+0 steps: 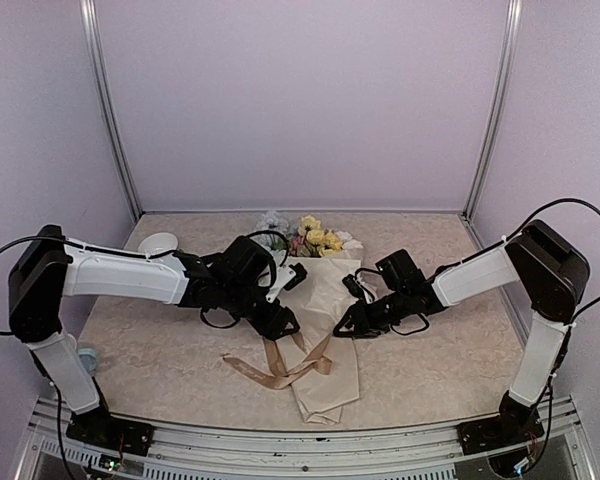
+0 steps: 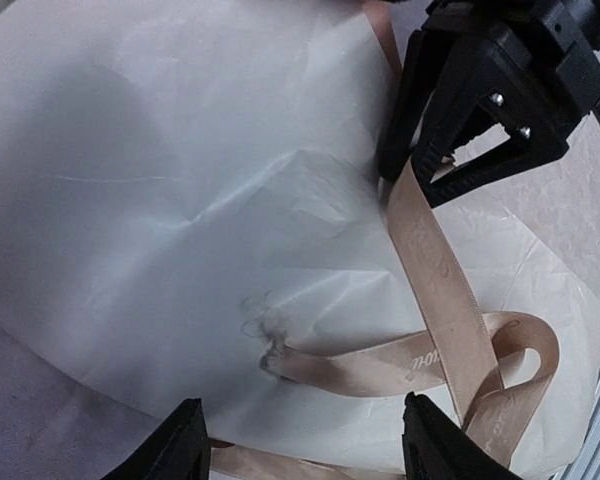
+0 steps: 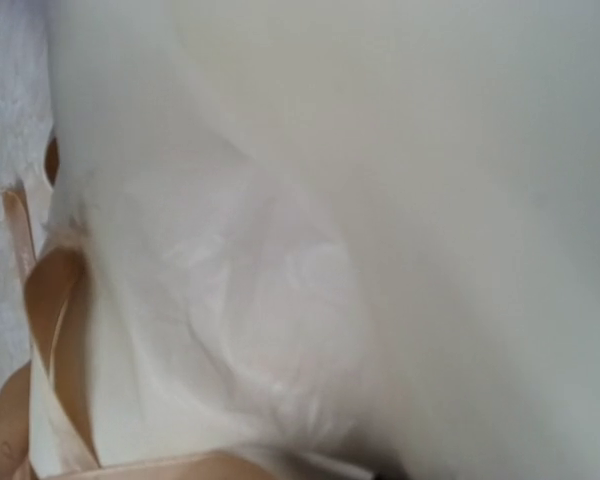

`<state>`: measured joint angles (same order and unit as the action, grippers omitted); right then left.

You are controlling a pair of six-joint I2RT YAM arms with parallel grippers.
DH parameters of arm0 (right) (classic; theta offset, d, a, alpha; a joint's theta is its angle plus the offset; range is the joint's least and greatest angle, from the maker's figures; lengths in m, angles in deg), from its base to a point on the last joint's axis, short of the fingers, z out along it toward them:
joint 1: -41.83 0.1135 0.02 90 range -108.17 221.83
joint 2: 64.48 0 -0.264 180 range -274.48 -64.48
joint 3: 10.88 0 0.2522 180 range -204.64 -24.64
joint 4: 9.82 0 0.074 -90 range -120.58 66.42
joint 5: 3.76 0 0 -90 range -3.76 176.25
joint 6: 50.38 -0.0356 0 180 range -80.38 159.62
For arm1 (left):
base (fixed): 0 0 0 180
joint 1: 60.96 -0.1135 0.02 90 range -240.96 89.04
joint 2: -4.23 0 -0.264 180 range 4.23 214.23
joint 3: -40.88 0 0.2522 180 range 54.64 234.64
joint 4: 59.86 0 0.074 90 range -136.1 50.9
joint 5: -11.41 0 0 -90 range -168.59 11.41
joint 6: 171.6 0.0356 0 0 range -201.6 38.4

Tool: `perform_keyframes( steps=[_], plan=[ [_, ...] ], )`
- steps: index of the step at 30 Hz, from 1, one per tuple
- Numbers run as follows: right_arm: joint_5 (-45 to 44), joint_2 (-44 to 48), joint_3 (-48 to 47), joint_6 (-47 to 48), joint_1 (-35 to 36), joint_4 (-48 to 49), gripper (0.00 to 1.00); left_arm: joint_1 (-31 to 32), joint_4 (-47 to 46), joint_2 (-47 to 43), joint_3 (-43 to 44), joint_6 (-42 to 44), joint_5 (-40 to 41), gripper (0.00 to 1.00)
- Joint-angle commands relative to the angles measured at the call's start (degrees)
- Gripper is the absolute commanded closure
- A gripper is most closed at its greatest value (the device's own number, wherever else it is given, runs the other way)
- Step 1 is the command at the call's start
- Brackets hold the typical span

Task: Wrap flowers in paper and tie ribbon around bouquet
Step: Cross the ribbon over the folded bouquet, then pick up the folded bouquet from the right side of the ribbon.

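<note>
Over the paper (image 1: 325,300), both arms reach low inward; left fingers (image 2: 185,445) spread, grip of right fingers (image 2: 460,120) unclear

White-shelled arms (image 1: 120,275), black joints (image 1: 555,262) and looping black cables (image 1: 578,201) — right hand (image 2: 420,178) black, silver-screwed.

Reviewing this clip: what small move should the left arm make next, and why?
Probably lower the left gripper onto the ribbon and close on it: its jaws stand open and empty above the paper, and the ribbon lies slack in a loose loop across it, not yet tied.
</note>
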<state>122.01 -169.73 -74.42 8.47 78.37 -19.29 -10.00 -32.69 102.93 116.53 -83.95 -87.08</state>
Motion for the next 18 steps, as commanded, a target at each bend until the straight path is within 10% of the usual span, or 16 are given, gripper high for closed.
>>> perform_keyframes(
  steps=[1,11,18],
  plan=[
    [-1.14,-0.66,-0.47,0.44,-0.59,-1.28,0.70,2.80,1.16,3.92,2.41,-1.83,0.48,0.35],
    [-1.14,-0.65,-0.41,0.33,-0.59,-1.14,0.71,5.03,1.12,10.28,5.06,-2.24,-0.11,0.46],
    [-1.16,-0.74,-0.15,0.19,-0.59,-1.02,0.71,5.28,-4.55,9.01,3.79,-2.92,-1.01,0.96]
  ],
)
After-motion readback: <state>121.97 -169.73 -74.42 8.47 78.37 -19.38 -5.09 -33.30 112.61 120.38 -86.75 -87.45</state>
